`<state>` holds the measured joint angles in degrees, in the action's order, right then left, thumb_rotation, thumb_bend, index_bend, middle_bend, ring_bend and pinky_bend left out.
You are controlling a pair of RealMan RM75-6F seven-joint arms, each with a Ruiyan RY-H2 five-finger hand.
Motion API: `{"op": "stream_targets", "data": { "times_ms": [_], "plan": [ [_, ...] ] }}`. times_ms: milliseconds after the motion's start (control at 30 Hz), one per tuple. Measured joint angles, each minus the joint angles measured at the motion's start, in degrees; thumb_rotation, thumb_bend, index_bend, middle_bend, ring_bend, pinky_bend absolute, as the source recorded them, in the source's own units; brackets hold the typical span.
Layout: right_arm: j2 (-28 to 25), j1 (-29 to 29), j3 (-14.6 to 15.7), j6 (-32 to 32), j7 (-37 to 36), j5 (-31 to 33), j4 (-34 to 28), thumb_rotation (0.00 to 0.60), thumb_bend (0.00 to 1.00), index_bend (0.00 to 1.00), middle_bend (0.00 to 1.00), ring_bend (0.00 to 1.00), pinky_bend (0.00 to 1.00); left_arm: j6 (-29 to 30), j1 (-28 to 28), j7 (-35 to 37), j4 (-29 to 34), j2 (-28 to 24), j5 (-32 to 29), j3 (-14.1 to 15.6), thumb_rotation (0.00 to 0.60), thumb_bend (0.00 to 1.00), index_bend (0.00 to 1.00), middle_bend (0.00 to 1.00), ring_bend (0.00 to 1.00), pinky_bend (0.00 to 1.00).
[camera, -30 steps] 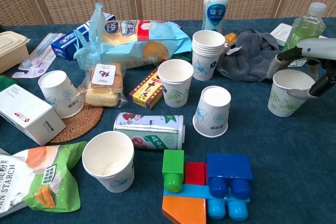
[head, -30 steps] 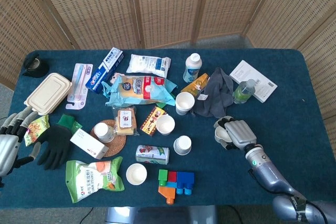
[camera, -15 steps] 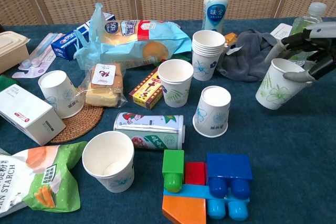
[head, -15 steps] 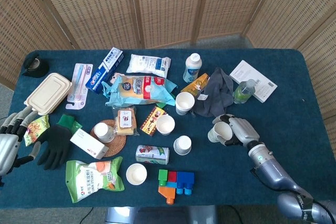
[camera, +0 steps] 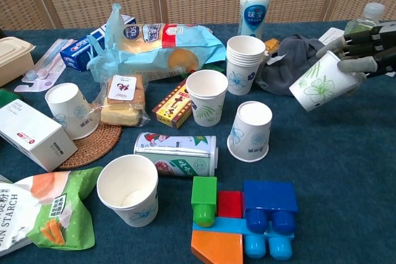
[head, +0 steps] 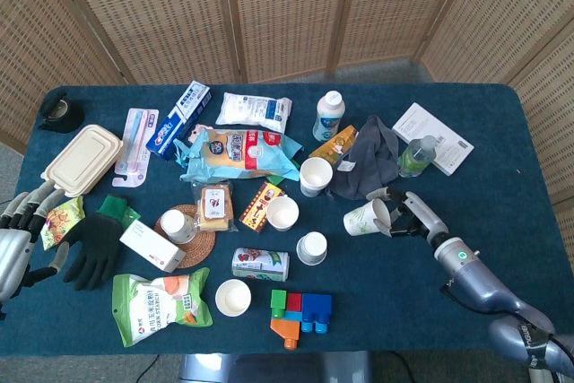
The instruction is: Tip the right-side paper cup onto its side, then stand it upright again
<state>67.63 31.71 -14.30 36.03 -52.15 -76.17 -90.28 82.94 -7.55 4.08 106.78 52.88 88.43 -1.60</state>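
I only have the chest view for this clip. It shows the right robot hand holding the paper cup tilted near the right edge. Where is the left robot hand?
Observer: The head view shows the left robot hand at the table's left edge, next to a black glove. Its fingers are apart and it holds nothing.
Reviewer: From where does the right arm reach the cup?
Observer: Its forearm comes in from the table's near right corner. The right robot hand is at the mouth end of the paper cup, and the cup's base points toward the table's middle.
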Motion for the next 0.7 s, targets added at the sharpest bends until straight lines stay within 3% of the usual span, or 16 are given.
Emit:
{"op": "stream_targets", "data": {
  "times_ms": [233,500,567,700],
  "plan": [
    [2.2,0.4,2.2,-0.1,-10.7,-7.1,7.8,0.600,0.44,0.28,0.26,0.13,0.40,0.6,0.3,-0.6,0.9,-0.5,0.5,0.0,0.600,0.51,0.00,0.00,0.00,0.02],
    [3.6,1.3,5.3,1.2,-15.9,-9.4,12.4,0.600,0.43,0.25,0.24,0.09,0.34,1.1,0.7,-0.8,1.3,-0.6,1.0,0.3,0.600,0.51,0.00,0.00,0.00,0.02],
    [3.8,1.4,6.1,1.3,-16.6,-9.4,13.3,0.600,0.42,0.22,0.21,0.05,0.28,1.2,0.7,-0.8,1.2,-0.6,1.1,0.4,0.600,0.51,0.00,0.00,0.00,0.02],
    [3.9,1.4,7.4,1.6,-18.0,-9.3,14.7,0.600,0.40,0.04,0.04,0.00,0.01,1.5,0.8,-0.6,1.2,-0.6,1.5,0.4,0.600,0.51,0.00,0.00,0.00,0.02]
  ]
}}
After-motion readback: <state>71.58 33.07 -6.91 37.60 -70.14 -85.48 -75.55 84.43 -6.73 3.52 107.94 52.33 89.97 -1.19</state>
